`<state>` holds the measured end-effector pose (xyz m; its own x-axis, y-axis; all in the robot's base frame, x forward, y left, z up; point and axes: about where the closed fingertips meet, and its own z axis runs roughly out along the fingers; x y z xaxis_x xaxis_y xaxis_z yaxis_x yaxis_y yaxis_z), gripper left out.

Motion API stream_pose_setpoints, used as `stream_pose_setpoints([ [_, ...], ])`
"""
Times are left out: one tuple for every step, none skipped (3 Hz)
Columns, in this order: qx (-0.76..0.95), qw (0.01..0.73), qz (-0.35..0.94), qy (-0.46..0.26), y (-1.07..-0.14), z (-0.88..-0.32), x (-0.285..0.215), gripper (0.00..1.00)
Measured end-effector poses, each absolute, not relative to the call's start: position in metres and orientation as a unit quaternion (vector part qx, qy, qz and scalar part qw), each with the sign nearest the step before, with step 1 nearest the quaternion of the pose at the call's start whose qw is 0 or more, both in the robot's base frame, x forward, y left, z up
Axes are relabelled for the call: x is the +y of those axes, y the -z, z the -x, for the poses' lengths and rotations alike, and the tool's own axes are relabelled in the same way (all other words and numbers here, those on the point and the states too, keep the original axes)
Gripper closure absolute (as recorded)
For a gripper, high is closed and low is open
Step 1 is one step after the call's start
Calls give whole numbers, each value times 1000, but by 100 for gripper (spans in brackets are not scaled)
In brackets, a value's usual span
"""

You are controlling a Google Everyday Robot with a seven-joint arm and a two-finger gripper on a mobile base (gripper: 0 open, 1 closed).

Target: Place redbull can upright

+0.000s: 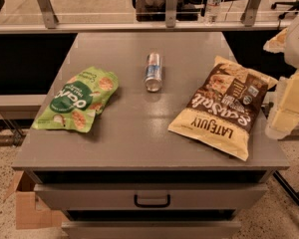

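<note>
The redbull can point(153, 71) lies on its side on the grey table top point(139, 128), near the back middle. Its long axis points away from the camera, with a silver end facing the front. Its body shows blue and silver panels. My gripper point(285, 108) is a pale yellowish-white piece at the right edge of the view, beside the table's right side. It is well to the right of the can, and nothing shows in it.
A green snack bag point(77, 100) lies flat at the table's left. A brown and yellow chip bag point(223, 106) lies at the right, between can and gripper. A drawer with a handle point(152, 200) sits below. A cardboard box point(27, 208) stands on the floor at left. A water bottle point(214, 3) stands behind a rail.
</note>
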<state>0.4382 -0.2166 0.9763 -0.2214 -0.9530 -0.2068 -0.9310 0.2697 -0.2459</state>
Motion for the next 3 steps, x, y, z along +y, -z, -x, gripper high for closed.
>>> stream_pose_setpoints([
  [781,159,603,35,-976,-438,-217,0],
  [794,168,583,17,-981,-454,-210,0],
  [825,188,532,-34,-989,-490,-194,0],
])
